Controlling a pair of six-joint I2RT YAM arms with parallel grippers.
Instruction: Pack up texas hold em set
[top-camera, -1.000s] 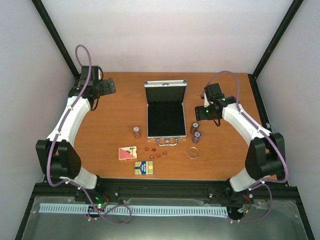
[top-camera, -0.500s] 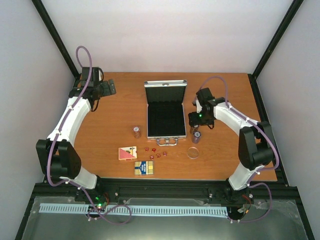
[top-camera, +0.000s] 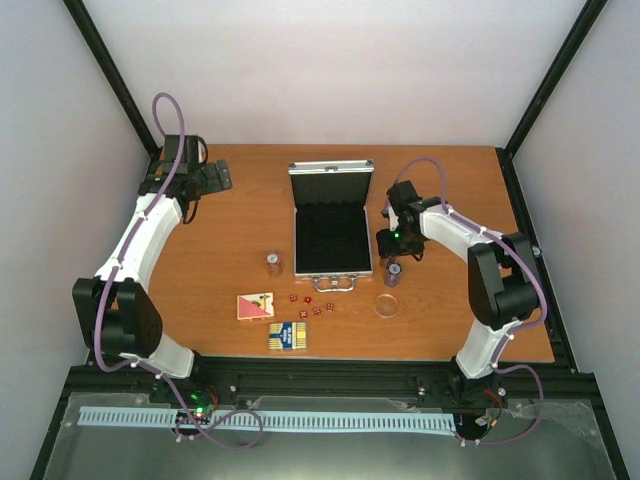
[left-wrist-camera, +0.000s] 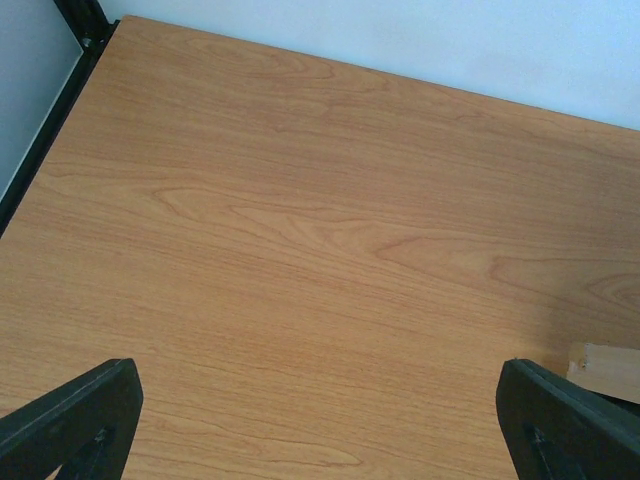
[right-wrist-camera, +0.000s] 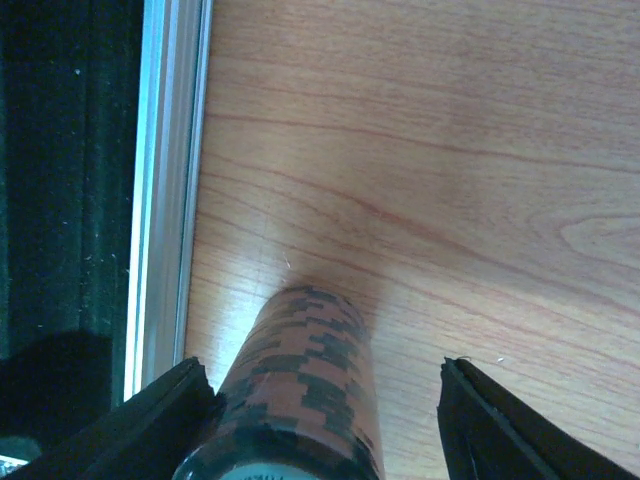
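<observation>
right gripper (right-wrist-camera: 328, 405) spread around a chip stack (right-wrist-camera: 300, 370) (beside the open case (top-camera: 331, 186)), not pinching; left gripper (left-wrist-camera: 320, 425) spread above the table (left-wrist-camera: 300, 230).

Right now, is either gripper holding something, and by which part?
Nothing is held. The right gripper is open around a chip stack, with a gap on one side; the left gripper is open over the table.
</observation>
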